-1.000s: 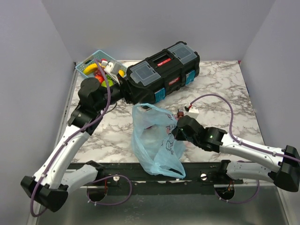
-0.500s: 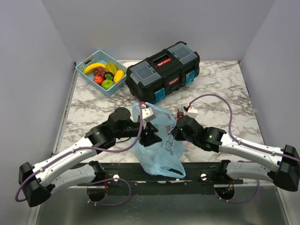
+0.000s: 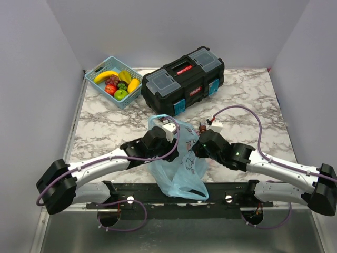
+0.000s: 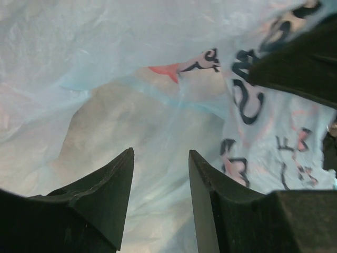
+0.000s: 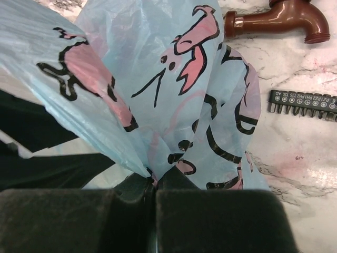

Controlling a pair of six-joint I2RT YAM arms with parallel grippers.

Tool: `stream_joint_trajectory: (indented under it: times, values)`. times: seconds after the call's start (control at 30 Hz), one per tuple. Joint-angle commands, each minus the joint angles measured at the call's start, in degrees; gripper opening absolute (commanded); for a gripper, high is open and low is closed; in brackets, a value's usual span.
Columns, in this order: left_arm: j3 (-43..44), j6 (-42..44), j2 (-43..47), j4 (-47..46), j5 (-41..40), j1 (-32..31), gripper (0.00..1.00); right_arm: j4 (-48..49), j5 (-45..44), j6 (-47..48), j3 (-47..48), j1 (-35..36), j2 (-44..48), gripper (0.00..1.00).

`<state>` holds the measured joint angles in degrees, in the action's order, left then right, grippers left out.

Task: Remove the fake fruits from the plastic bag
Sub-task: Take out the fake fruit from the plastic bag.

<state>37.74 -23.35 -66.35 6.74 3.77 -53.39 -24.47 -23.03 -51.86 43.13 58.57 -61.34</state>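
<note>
Left gripper (image 4: 160,155) is in the mouth of the plastic bag (image 3: 181,171). From overhead its black fingers show, and so does the arm, coming in from 8 o'clock. On its wrist cam the two matte black fingers are spread with a gap, and there is only crinkled bag wall beyond them. Bag contents are unreadable because the film is cloudy and the folds block the view.

Right gripper (image 5: 155,182) is clamped tight on a pinched fold at the bag's 3 o'clock side, its tips mostly covered by film.

The bag is thin, light-blue and wrinkly with pink-and-black cartoon prints. It sits at 6 o'clock on the marble table (image 3: 247,100), its bottom draped over the near edge.

The visible fake fruits (image 3: 118,84) are glossy: a yellow banana, a green apple, red and orange pieces, and dark grapes. They are piled in a rigid blue lattice basket (image 3: 100,90) at 10 o'clock, well apart from the bag. A black toolbox (image 3: 184,79) sits at 12 o'clock, just beside the basket.

A brown tap piece (image 5: 276,18) lies at the bag's 1 o'clock. Near it is a black bit strip (image 5: 303,103), cut off by the frame edge.
</note>
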Motion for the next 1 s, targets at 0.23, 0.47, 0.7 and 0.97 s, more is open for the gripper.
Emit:
stream_joint_trajectory:
  times: [0.23, 0.47, 0.7, 0.97]
  values:
    - [5.28, -4.22, -14.53, -3.87, -10.61, -0.32, 0.52, 2.01, 1.34, -0.62, 0.37, 0.35, 0.42, 0.01]
    - [7.14, -6.22, -17.68, -0.92, -17.20, 1.43, 0.57, 0.55, 0.29, -1.08, -0.11, 0.33, 2.13, 0.01]
    - [5.62, -9.36, -15.73, -1.29, -21.74, 4.97, 0.61, 0.47, -0.06, -1.17, -0.51, 0.32, 3.18, 0.01]
    - [8.03, -11.04, -18.58, -2.79, -26.15, 7.02, 0.69, 1.35, 1.01, -0.64, 0.10, 0.34, 1.55, 0.01]
